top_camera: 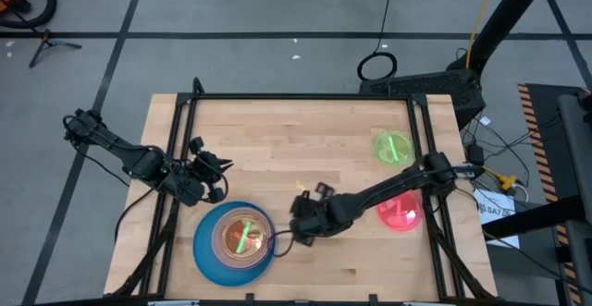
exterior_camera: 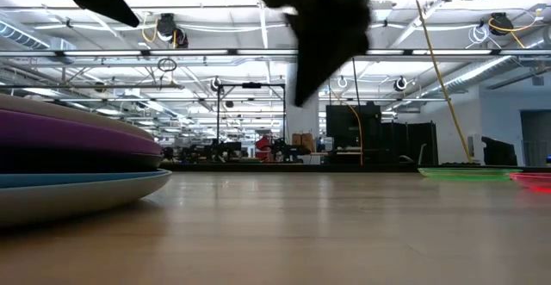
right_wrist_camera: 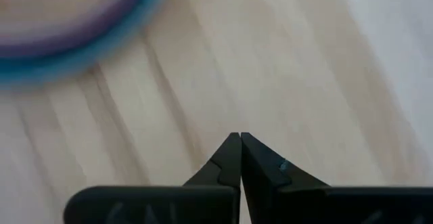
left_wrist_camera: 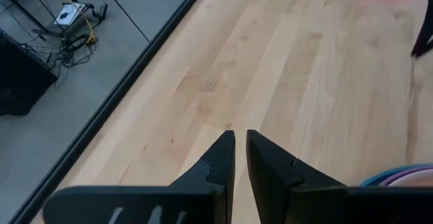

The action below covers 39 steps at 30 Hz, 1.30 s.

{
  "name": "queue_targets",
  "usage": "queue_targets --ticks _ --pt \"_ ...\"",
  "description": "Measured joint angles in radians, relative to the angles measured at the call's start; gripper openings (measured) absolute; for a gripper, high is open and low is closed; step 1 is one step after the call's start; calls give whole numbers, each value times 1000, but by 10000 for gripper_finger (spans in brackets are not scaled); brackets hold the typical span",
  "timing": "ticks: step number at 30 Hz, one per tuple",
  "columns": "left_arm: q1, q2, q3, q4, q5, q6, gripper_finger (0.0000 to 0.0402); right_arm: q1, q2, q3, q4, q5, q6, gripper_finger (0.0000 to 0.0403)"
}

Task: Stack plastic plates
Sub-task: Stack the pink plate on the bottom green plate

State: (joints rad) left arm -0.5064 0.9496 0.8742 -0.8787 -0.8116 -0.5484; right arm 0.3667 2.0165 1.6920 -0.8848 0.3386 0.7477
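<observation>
A stack of plates (top_camera: 234, 241) sits near the table's near-left part, a large blue plate at the bottom and smaller purple and pale ones on it; the low view shows the stack (exterior_camera: 77, 160) from the side. A small green plate (top_camera: 392, 147) and a small pink plate (top_camera: 400, 212) lie flat on the wood near the right edge. My right gripper (top_camera: 298, 227) is shut and hangs just right of the stack, above bare wood (right_wrist_camera: 240, 135). My left gripper (top_camera: 217, 184) is slightly open and hovers just beyond the stack's far-left rim (left_wrist_camera: 240, 136).
A black metal frame (top_camera: 296, 96) runs along the table's far, left and right edges. Bare wood (top_camera: 296, 149) fills the middle and far part of the table. Cables and equipment (top_camera: 490, 172) lie on the floor to the right of the table.
</observation>
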Motion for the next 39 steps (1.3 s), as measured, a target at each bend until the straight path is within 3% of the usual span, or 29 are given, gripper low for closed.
queue_targets --ticks 2,14,23,31,39 --pt "0 0 0 0 0 0 47 9 -5 0 -101 -54 65 0" --pt "0 0 0 1 0 -3 47 114 -21 -49 -555 -104 320 0" --pt "0 0 0 5 0 -3 47 125 -234 -415 -362 -108 469 0" --pt "0 0 0 9 0 -3 47 124 -445 -686 -287 -134 725 4" --pt "0 0 0 8 -1 7 47 125 -549 -763 -140 -134 862 81"
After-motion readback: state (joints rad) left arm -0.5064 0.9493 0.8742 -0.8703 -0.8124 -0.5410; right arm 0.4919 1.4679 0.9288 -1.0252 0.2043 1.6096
